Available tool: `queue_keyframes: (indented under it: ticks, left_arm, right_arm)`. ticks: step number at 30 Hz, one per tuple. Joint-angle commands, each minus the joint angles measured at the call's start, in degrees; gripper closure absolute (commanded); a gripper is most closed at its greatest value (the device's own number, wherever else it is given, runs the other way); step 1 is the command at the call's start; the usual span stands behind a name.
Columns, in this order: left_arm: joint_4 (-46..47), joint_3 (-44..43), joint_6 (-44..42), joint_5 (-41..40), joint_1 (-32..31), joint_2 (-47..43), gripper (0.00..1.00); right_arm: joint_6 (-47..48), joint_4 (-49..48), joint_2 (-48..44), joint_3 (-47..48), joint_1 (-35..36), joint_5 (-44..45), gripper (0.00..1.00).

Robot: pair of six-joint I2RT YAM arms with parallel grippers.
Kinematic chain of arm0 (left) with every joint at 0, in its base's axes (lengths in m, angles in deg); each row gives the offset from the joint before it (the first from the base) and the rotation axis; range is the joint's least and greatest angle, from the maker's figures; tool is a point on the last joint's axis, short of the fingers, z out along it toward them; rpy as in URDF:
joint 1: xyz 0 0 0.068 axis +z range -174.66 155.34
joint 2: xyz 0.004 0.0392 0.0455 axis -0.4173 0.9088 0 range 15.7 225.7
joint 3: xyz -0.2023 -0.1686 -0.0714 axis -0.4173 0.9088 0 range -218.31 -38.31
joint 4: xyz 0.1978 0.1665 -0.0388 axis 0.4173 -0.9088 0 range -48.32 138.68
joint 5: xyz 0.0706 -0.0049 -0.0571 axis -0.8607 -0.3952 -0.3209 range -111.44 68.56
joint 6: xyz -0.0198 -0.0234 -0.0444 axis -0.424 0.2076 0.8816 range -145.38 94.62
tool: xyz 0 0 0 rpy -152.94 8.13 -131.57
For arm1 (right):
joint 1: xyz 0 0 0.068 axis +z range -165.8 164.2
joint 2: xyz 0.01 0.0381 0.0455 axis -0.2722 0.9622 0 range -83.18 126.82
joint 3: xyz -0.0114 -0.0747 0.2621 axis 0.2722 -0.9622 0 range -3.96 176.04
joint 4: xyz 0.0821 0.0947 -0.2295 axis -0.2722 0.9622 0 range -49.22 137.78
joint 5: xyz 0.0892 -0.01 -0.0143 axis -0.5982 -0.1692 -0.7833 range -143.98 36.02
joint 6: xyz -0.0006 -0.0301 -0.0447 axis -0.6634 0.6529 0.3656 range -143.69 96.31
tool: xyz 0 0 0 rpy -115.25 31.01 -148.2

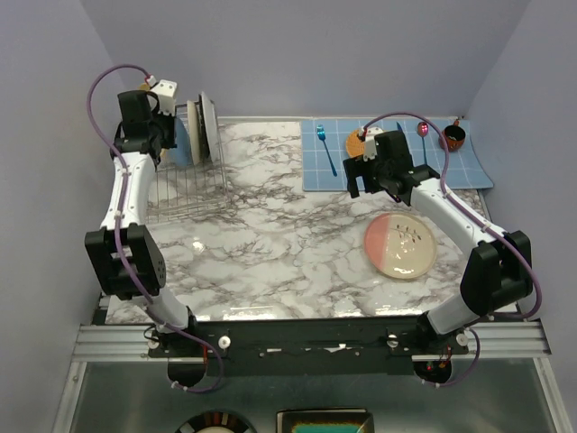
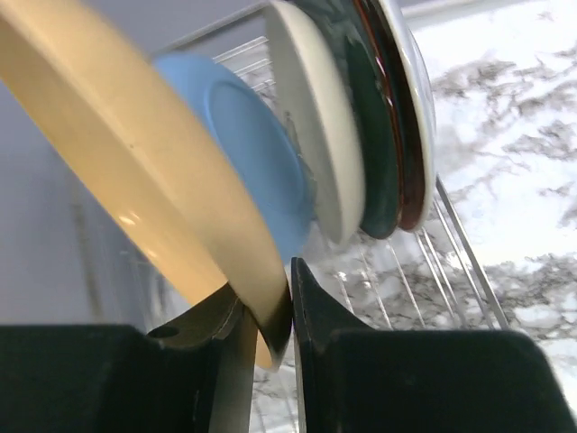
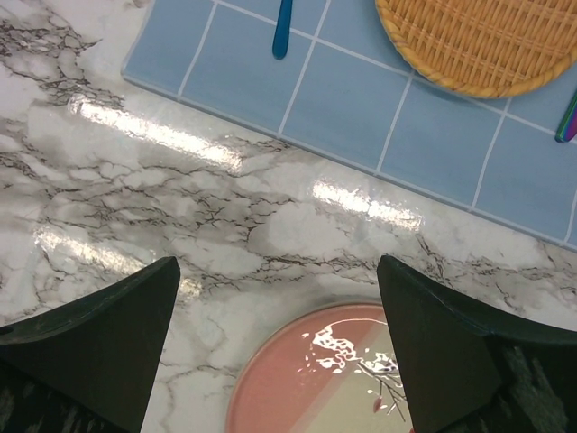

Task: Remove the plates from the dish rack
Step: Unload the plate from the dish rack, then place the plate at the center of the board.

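Smooth rim of glossy cream plate was clamped in left gripper at the silver wire-grid dish rack, right gripper stood with jaws apart above round pink-and-cream plate, which lay flat on veined marble table

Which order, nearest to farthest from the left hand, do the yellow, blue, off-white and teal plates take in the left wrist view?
1. Yellow plate: its rim sits between the left hand's fingers.
2. Blue plate: just behind it.
3. Off-white plate: next to the right.
4. Teal plate: red-rimmed, farthest right.
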Motion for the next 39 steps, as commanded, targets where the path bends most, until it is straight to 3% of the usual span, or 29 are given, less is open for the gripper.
queue_keyframes:
  ticks: [1,13,16,21,26,31,39]
  left_arm:
    - [0.0,-1.9,-6.2,-4.4,0.9,-7.6,1.0]
    - [-6.8,2.2,-6.8,-0.7,-1.4,-15.2,1.0]
    - [-8.7,5.8,-8.7,-2.7,-7.0,-17.5,1.0]
    - [-11.5,12.8,-11.2,-12.4,-23.8,-21.1,1.0]
    - [-12.8,16.5,-10.8,-20.2,-35.4,-21.5,1.0]
    - [-12.8,18.6,-11.1,-28.1,-46.8,-21.2,1.0]
    - [-13.1,20.6,-10.2,-36.1,-64.5,-17.6,1.0]
  right_arm:
    - [-0.7,1.3,1.1,0.2,-0.6,-2.6,0.0]
    - [-0.6,1.2,1.1,0.2,-0.6,-1.9,0.0]
    - [-0.5,1.1,1.0,0.5,-0.6,-1.5,0.01]
    - [-0.1,1.1,0.3,1.5,-0.6,1.0,0.0]
    - [-1.4,0.9,-1.6,3.7,-2.3,4.8,0.01]
    - [-2.2,1.6,-2.4,5.9,-8.3,6.8,0.01]
    - [-3.7,5.9,1.5,14.3,-17.0,1.9,0.01]
